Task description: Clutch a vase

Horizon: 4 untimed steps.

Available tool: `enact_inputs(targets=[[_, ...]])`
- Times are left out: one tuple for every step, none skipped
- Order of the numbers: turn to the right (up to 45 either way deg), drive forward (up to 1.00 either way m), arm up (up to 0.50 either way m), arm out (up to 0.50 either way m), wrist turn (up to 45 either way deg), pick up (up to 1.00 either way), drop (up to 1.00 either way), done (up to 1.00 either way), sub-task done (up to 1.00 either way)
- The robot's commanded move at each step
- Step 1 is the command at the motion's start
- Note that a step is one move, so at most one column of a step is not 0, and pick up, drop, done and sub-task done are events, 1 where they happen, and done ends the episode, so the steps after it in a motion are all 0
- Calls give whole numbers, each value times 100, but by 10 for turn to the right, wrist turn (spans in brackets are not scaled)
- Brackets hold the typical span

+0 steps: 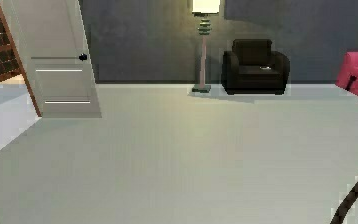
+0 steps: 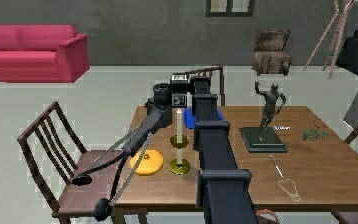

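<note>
The arm [image 2: 215, 150] reaches out across the wooden counter [image 2: 317, 165], with the wrist at its far end and the tool swung back to the near left, over the chair. The tool is open and holds nothing. Nothing here reads plainly as a vase. My best guess is the blue thing [image 2: 190, 119] just left of the arm, near the wrist and partly hidden by the arm. A white candle [image 2: 177, 125] in a brass holder stands just in front of it, and a yellow dish [image 2: 147, 160] lies beside the candle. A dark statue [image 2: 270, 112] stands on the arm's other side, apart from it. The step in hand looks like turning the tool and bringing it to the target, ahead of the grasp. To do it well, first make sure of the target, since so little of it shows. Then bring the tool in slowly and level, with a finger on either side of the body rather than at the rim. The candle is tall and narrow and would likely tip at a light knock, so the wrist should keep away from it. Once the grip is made, lift straight up until the thing hangs clear of the counter, and only then draw the arm back. The base should not move during the grasp. The forward view has bare floor [image 1: 187, 150] ahead for backing off afterwards.
</note>
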Motion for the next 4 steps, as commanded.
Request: enact_inputs(targets=[[0, 0, 0, 0, 450, 0, 0, 0, 0], [0, 0, 0, 0, 450, 0, 0, 0, 0], [0, 0, 0, 0, 180, 0, 0, 0, 0], [0, 0, -30, 0, 0, 0, 0, 0, 0]])
